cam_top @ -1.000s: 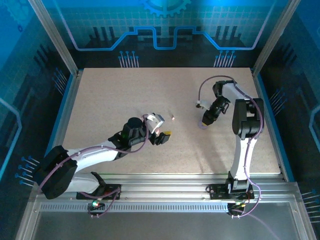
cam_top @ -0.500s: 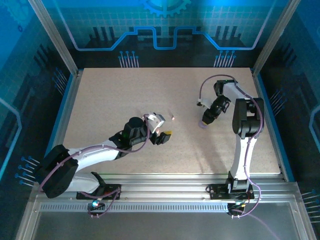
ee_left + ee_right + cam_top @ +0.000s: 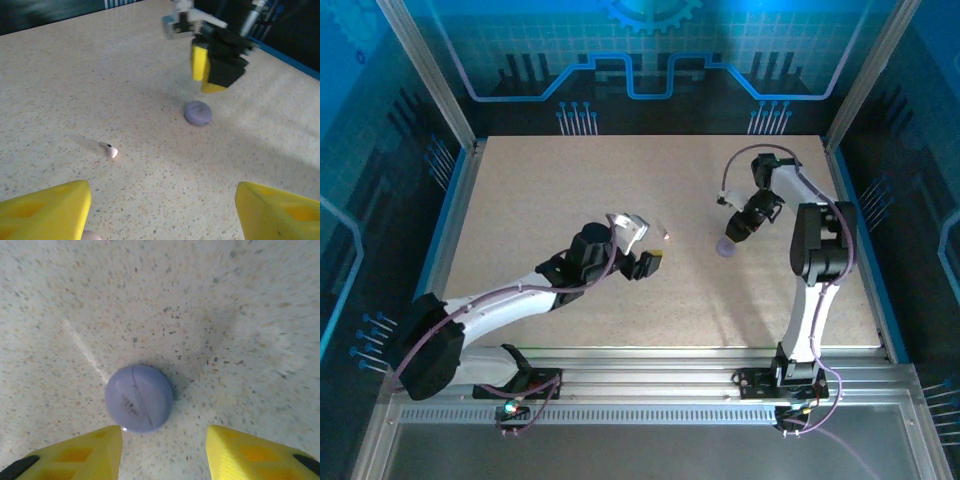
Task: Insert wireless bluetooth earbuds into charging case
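Observation:
A pale pinkish-white earbud lies alone on the speckled table, just ahead of my left gripper; it is a small speck from above. My left gripper is open with bare table between its yellow fingers. A pale rounded bit peeks out beside the left finger; I cannot tell what it is. The shut greyish-lilac round case rests flat just beyond my open right gripper, close to its left finger. The case sits just in front of the right gripper.
The right gripper hovers over the lilac case in the left wrist view. A blue rail borders the table on the left, and another on the right. A faint pale scratch marks the table.
My left arm has barely moved and is still near the lone earbud. My right gripper has drawn back from the lilac case, which now lies uncovered.

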Robot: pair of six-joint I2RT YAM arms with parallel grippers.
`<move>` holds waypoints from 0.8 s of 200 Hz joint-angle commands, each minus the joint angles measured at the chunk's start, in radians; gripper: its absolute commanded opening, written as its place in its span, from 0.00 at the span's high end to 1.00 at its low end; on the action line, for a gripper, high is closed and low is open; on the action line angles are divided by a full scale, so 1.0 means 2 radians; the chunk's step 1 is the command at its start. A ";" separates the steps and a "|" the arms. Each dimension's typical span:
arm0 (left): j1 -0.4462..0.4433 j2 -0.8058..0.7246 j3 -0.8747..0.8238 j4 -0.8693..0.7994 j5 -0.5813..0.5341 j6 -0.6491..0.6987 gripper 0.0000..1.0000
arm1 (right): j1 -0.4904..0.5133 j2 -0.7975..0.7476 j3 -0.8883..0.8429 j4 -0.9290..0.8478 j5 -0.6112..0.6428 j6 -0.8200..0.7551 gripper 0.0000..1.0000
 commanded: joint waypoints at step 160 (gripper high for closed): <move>0.089 0.090 0.221 -0.456 0.019 0.109 0.29 | 0.284 -0.446 -0.386 0.308 0.106 0.488 0.55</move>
